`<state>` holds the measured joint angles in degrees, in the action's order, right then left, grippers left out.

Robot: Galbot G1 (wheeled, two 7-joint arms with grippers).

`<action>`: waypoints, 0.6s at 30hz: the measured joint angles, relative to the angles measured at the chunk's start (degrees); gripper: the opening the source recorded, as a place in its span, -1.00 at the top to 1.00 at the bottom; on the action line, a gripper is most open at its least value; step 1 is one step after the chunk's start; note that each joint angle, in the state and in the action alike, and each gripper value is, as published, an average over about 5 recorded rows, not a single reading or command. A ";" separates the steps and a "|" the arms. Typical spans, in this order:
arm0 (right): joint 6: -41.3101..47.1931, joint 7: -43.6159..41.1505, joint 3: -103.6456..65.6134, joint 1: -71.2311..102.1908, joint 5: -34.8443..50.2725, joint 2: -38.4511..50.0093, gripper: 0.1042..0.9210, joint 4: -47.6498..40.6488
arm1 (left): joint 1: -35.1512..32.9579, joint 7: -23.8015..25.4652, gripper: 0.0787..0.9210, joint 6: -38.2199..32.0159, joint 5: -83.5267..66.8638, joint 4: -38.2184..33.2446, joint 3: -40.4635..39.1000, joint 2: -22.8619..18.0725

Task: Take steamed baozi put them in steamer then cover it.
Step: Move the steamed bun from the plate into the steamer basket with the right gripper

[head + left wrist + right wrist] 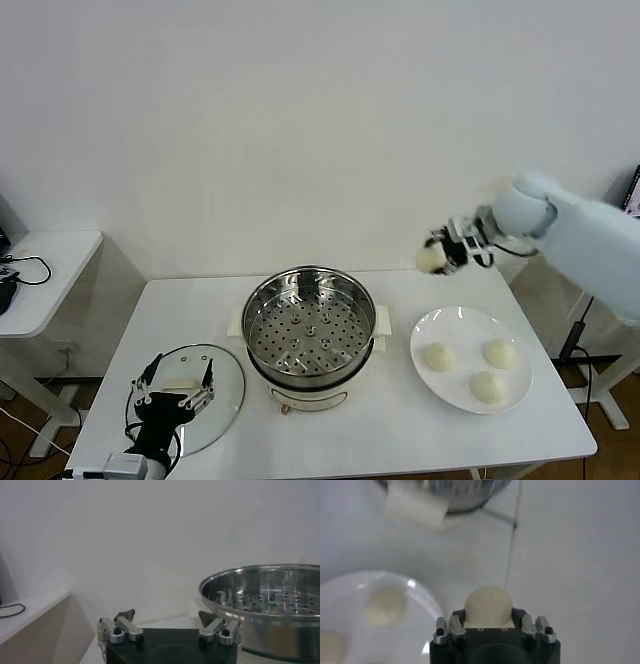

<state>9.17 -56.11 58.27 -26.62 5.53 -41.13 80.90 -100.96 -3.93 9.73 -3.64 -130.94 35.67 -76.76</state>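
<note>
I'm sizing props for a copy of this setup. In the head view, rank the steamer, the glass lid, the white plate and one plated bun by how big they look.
1. steamer
2. white plate and glass lid: alike, not ranked
3. bun, much the smallest

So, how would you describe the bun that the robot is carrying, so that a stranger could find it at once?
Start at the steel steamer in the middle of the white table, then look right to the white plate holding three buns. The fourth bun is up in the air beyond that plate, gripped in the right gripper; it alone rests on nothing.
</note>
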 measured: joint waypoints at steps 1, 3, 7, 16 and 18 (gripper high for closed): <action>-0.05 0.24 1.05 -1.29 0.94 -0.82 -0.18 0.34 | 0.08 0.00 -0.77 0.04 -0.12 0.00 0.09 0.04; -0.28 0.72 2.99 -3.47 2.54 -2.66 -0.18 0.83 | 0.23 0.02 -0.77 0.18 -0.27 0.02 0.26 0.15; -1.14 1.68 6.34 -6.46 4.66 -6.89 -0.18 1.26 | 0.33 0.17 -0.77 0.58 -0.50 -0.04 0.70 0.46; -4.76 3.79 11.53 -8.17 5.26 -17.48 -0.18 -0.64 | -0.16 0.32 -0.77 0.90 -1.71 -0.40 2.17 0.75; -6.12 4.28 12.37 -7.92 4.57 -19.62 -0.18 -1.56 | -0.23 0.32 -0.77 0.90 -1.83 -0.43 2.37 0.65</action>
<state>3.05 -51.83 70.63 -34.55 10.09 -60.74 79.34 -101.20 -3.61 10.62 -5.47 -131.37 38.04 -76.11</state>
